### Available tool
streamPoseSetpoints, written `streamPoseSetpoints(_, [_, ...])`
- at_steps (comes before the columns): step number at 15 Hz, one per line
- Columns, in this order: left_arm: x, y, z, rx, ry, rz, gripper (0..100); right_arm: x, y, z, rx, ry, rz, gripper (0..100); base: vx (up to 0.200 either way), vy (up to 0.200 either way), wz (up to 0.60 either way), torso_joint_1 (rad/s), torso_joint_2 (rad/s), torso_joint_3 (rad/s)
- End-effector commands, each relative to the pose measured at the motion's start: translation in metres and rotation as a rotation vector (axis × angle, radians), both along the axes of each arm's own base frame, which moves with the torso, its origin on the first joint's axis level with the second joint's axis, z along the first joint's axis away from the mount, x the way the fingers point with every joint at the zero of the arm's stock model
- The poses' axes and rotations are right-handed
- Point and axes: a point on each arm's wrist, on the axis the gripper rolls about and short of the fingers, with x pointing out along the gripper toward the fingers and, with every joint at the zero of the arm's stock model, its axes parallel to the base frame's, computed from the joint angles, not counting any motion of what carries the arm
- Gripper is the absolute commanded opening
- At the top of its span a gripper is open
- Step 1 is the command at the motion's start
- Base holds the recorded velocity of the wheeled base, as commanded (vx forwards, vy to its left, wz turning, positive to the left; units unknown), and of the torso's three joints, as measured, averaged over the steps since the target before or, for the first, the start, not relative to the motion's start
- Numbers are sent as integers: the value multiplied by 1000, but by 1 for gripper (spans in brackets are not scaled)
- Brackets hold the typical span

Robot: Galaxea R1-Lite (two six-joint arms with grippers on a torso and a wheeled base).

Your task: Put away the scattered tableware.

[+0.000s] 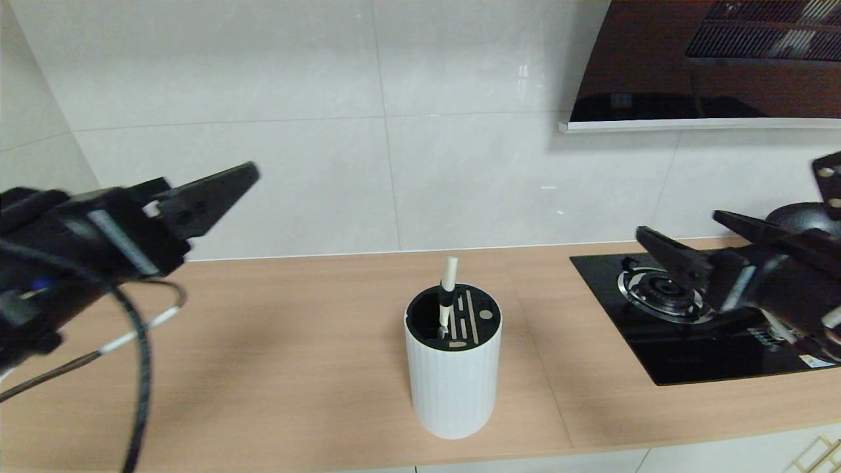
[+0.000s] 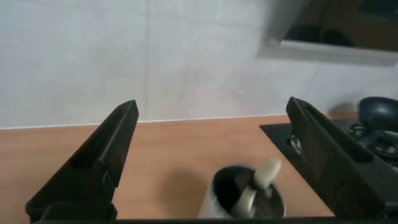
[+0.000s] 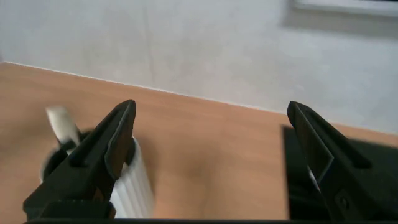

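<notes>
A white ribbed utensil holder (image 1: 453, 374) with a black slotted top stands at the middle of the wooden counter (image 1: 282, 374). One utensil with a cream handle (image 1: 449, 279) stands upright in it. My left gripper (image 1: 210, 194) hangs open above the counter's left side, away from the holder, with nothing between its fingers. My right gripper (image 1: 690, 240) is open and empty over the hob at the right. In the left wrist view the gripper (image 2: 211, 109) frames the holder (image 2: 242, 196) and handle (image 2: 266, 174). The right wrist view shows its gripper (image 3: 211, 107), the holder (image 3: 134, 180) and handle (image 3: 62, 127).
A black gas hob (image 1: 709, 341) with a burner (image 1: 663, 289) is set into the counter at the right, with a dark pan (image 1: 798, 220) behind my right arm. A range hood (image 1: 703, 59) hangs above it. A tiled wall bounds the back. A cable (image 1: 141, 368) dangles at the left.
</notes>
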Motion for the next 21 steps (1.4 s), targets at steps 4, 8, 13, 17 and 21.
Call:
streamPoseSetpoints(4, [-151,87,-53,12,-4,95,100,-130,-80,-27,58,-119,-148,100,0,0,0,0,0,0])
streamPoseSetpoints(8, [-195,98,-75,-15,-91,207,100,-192,-102,-64,50,-104,-214,100,0,0,0,0,0,0])
streamPoseSetpoints(13, [-198,93,-95,-2,-52,450,100,-201,-98,-89,75,-59,-364,100,0,0,0,0,0,0])
streamPoseSetpoints(17, [-199,84,-126,25,-42,546,100,-207,-92,-111,75,-78,-418,100,0,0,0,0,0,0])
streamPoseSetpoints(21, [-167,84,-186,123,111,552,100,-193,-93,-139,39,-51,-433,100,0,0,0,0,0,0])
